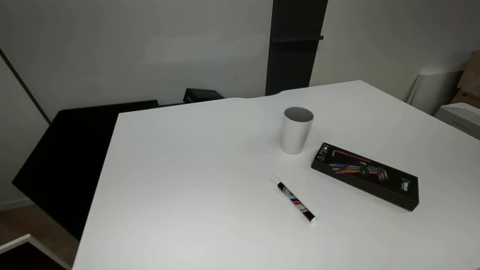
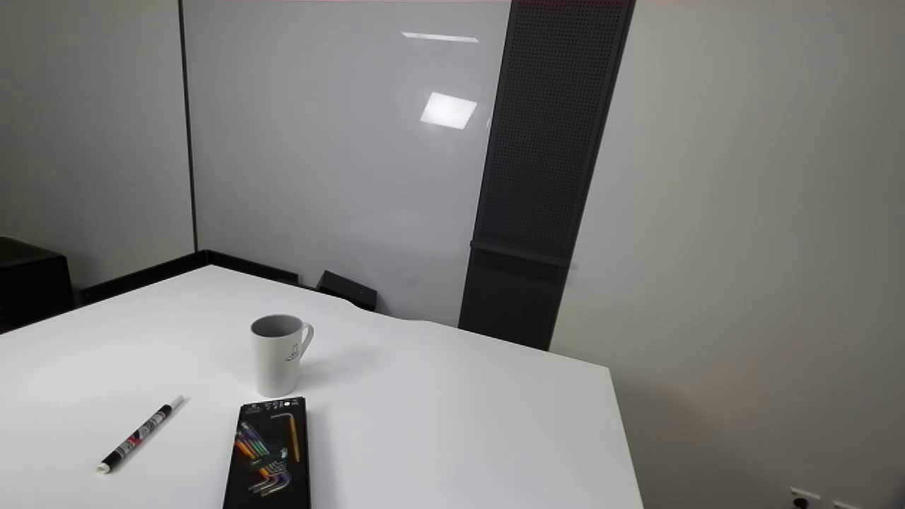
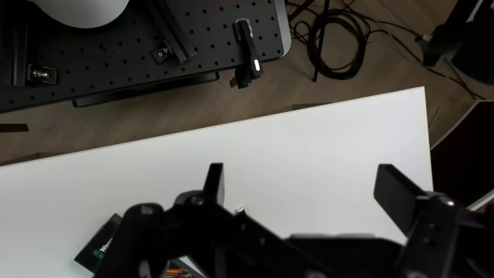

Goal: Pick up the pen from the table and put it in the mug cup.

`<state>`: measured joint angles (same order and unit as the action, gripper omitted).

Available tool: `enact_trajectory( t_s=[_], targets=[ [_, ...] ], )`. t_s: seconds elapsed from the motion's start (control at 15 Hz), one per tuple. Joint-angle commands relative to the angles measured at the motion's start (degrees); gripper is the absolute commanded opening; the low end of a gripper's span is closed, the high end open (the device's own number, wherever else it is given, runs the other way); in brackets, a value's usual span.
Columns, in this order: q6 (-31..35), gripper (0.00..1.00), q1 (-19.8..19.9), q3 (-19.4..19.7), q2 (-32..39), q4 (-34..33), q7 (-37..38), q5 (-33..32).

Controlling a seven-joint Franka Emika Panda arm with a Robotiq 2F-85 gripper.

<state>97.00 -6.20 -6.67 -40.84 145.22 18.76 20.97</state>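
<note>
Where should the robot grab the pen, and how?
Likely best: pinch the pen at its middle, coming from above, with the open gripper across its narrow width. Its thin body lies flat on the table, apart from the mug cup and black box.

It's rather dim in here, and the wall [image 2: 742,212] is a plain, pale grey. Next to a glossy board [image 2: 318,170], where a patch of light [image 2: 449,111] glares back at me, stands a tall dark panel [image 2: 551,141] full of small holes. A socket [image 2: 804,495] sits low down. Black cable [image 3: 341,74] loops over the brown, wood-grained floor [image 3: 173,112].
</note>
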Motion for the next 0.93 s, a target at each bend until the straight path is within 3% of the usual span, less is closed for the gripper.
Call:
enact_trajectory(
  t_s=[0.0, 0.27, 0.87],
  targets=[
    [-0.4, 1.0, 1.2, -0.9, -0.1, -0.1, -0.6, 0.5],
    [2.7, 1.0, 1.6, -1.2, 0.9, -0.4, -3.0, -0.9],
    [23.3, 1.0, 1.3, -1.0, 11.6, -0.8, -10.9, -4.4]
  ],
)
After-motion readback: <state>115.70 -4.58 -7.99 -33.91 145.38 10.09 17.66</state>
